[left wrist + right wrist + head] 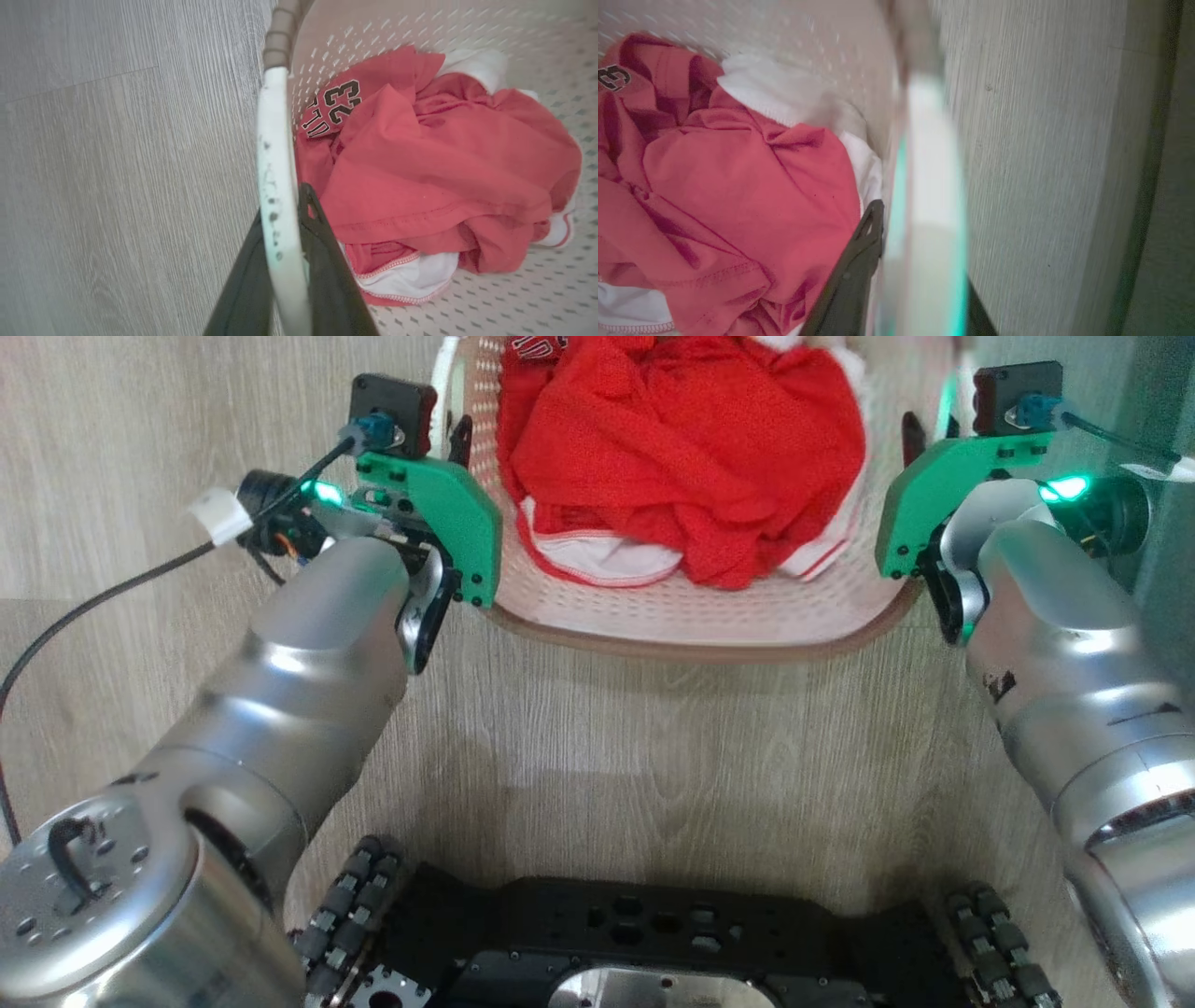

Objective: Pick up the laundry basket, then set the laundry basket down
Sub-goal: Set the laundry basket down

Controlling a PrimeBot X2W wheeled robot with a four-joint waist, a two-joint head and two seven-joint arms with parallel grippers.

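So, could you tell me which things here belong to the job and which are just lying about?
Job: laundry basket, red 23 jersey and white garment inside, left hand, right hand, each around a white handle.
Just there: wood floor, black cable, robot's wheeled base.

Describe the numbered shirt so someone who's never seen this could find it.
Against the wood-look floor, find the cream perforated laundry basket. Inside lies a crumpled red jersey; unlike the white clothes beside it, it bears a black 23.

Soft, even light — heavy blur, green cast in right wrist view.
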